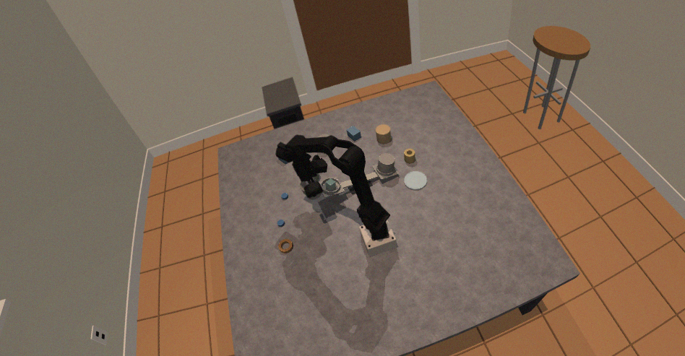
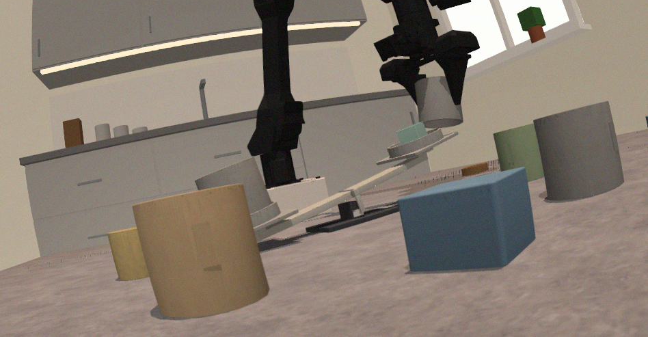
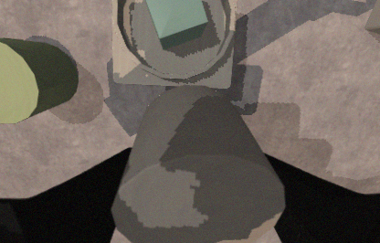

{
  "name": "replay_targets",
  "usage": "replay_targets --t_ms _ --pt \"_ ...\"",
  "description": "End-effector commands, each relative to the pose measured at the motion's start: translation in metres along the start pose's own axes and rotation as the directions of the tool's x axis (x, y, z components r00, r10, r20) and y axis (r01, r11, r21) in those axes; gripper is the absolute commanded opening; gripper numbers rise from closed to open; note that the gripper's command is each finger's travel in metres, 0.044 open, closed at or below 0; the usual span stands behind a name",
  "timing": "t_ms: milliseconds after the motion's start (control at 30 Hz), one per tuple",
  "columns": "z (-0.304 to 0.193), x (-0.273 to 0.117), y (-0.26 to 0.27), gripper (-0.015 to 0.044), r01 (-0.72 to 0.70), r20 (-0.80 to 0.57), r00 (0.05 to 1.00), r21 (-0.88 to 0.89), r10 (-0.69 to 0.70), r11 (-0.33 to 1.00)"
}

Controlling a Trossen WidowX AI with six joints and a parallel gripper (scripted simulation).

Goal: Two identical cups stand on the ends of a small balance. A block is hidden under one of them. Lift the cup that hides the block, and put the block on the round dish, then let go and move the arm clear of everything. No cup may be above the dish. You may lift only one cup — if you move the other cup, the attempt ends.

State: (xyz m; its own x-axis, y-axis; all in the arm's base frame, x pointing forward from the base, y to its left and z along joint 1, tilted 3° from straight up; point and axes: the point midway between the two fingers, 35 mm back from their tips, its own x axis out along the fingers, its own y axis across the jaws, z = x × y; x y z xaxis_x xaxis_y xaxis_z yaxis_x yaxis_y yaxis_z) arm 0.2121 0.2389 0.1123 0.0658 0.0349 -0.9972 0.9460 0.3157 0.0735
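My gripper (image 2: pixel 436 101) (image 3: pixel 192 154) is shut on a grey cup (image 2: pixel 439 114) (image 3: pixel 194 137) and holds it in the air just beyond the raised end of the balance. In the wrist view the cup covers the ground just past the pan's outer edge. A mint-green block (image 1: pixel 330 184) (image 2: pixel 411 132) (image 3: pixel 177 18) sits uncovered in the pan at that raised end. The balance (image 1: pixel 370 178) (image 2: pixel 378 179) tilts down toward the other grey cup (image 1: pixel 386 163) (image 2: pixel 240 182), which stands on its low end. The pale round dish (image 1: pixel 415 180) lies beside that low end, with nothing on it.
A green cylinder (image 2: pixel 519 151) (image 3: pixel 4 82) stands near the raised end. A grey cylinder (image 2: pixel 577 153), a blue box (image 1: pixel 353 133) (image 2: pixel 467 225) and a tan cylinder (image 1: pixel 383 134) (image 2: pixel 199 253) stand behind the balance. A yellow hollow cylinder (image 1: pixel 410 159) (image 2: pixel 129 255) stands near the dish.
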Motion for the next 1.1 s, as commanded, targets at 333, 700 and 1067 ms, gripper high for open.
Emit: replay_targets --t_ms 333,700,1067 --pt "-0.044 0.038 -0.025 0.0000 0.000 -0.002 1.000 0.009 0.000 1.000" --pt "-0.049 0.062 -0.028 0.0000 0.000 -0.002 1.000 0.011 0.000 1.000" --pt "-0.048 0.083 -0.028 0.0000 0.000 -0.002 1.000 0.011 0.000 1.000"
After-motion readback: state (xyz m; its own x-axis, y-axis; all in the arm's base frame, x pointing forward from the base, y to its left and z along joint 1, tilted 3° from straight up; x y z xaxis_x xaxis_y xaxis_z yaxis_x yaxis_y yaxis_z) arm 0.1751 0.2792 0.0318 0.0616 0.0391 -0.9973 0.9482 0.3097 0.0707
